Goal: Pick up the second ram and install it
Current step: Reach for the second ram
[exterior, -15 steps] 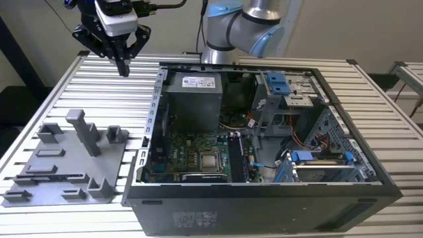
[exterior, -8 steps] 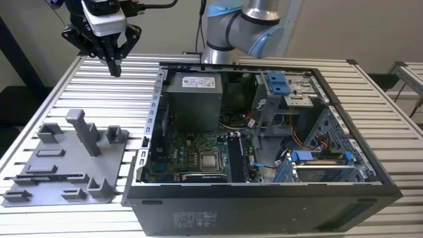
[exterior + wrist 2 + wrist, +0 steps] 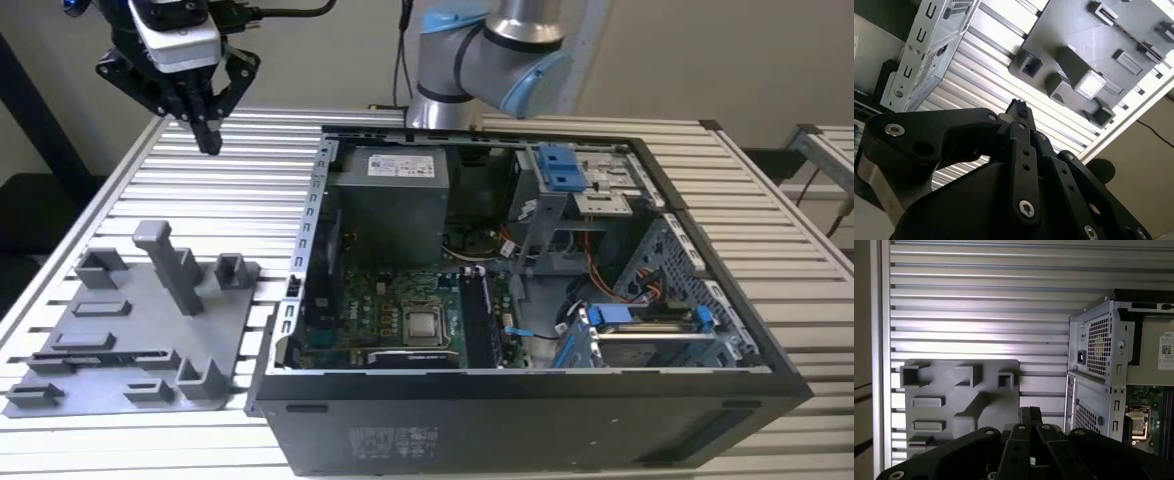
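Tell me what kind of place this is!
Probably a robot lab or workshop where a machine practises building computers. A robot arm rises at the far side of an open computer case with its green circuit board showing. The case sits on a ribbed metal table beside a grey plastic tray.

Slatted metal table (image 3: pixel 254 150) carries a grey tray (image 3: pixel 134 332) and computer case (image 3: pixel 534 420).

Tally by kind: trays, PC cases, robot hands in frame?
Grey plastic tray: 1
Open PC case: 1
Robot hand: 1
Total: 3
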Controlling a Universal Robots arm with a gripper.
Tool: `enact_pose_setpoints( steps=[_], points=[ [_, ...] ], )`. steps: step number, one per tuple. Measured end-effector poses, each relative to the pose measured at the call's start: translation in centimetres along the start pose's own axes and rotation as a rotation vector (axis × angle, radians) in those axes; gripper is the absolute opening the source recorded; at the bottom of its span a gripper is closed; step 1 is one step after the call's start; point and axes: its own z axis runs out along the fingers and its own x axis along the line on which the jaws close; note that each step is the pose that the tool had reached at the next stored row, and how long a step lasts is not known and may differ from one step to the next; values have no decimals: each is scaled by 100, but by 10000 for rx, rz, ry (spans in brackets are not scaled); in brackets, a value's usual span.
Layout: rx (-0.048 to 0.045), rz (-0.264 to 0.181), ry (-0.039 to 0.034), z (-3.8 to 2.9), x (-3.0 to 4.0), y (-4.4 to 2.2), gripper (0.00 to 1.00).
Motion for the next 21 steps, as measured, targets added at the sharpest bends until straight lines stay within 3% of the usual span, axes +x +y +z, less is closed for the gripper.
enact_pose_setpoints(
  steps=[15, 21],
  points=[
    [-2, -112, 89, 0, 414, 4, 11],
    [-3, -139, 161, 0, 584, 5, 11]
  ],
)
